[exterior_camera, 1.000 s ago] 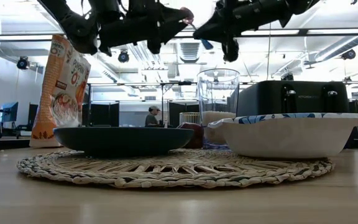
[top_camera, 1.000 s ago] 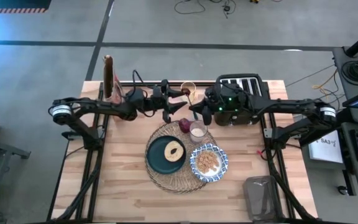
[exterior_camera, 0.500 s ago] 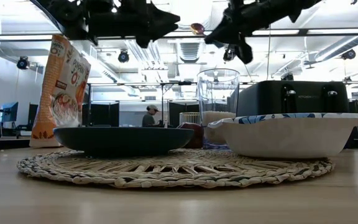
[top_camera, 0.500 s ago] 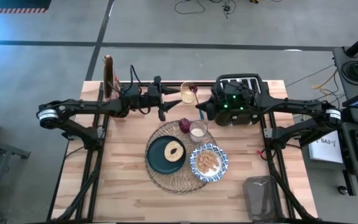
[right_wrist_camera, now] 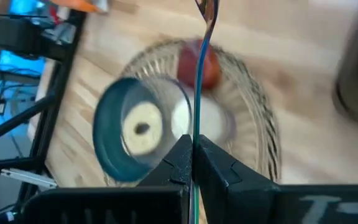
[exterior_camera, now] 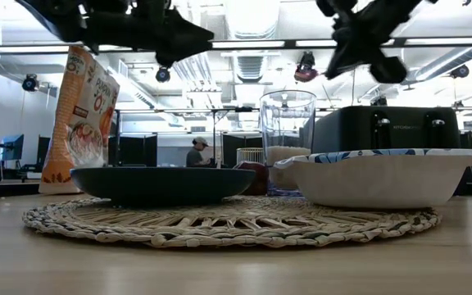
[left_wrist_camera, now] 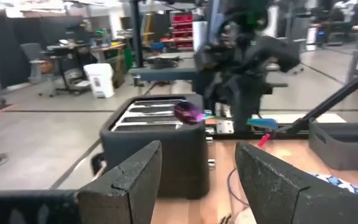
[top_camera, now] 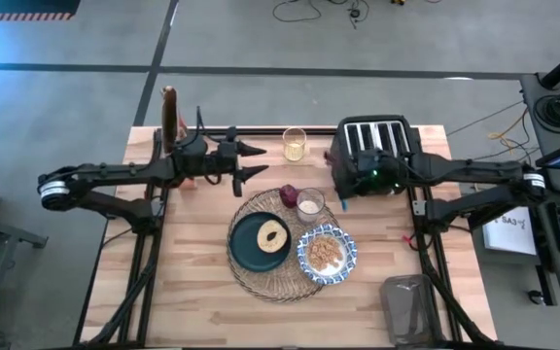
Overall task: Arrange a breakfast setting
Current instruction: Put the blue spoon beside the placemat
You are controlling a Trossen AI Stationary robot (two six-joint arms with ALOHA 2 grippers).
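Low view: I can't read the cereal bag [exterior_camera: 79, 115] print. Both arms have pulled apart since a second ago; left gripper [top_camera: 257, 160] part open, right gripper [right_wrist_camera: 193, 163] clenched on a spoon [right_wrist_camera: 201, 68]. Placemat [top_camera: 251, 277] setting sits center, fruit [top_camera: 287, 195] at twelve o'clock.

on the table [top_camera: 192, 292] you have the placemat [top_camera: 251, 276] near the middle. on it sit the plate [top_camera: 246, 248] with the bread ring [top_camera: 272, 235] on it, the bowl [top_camera: 327, 255] to its right, and behind them the fruit [top_camera: 288, 196] left of the glass [top_camera: 309, 204]. the toaster [top_camera: 375, 146] stands at the back right, the cereal bag [top_camera: 170, 119] at the back left, and a second glass [top_camera: 294, 144] between them.
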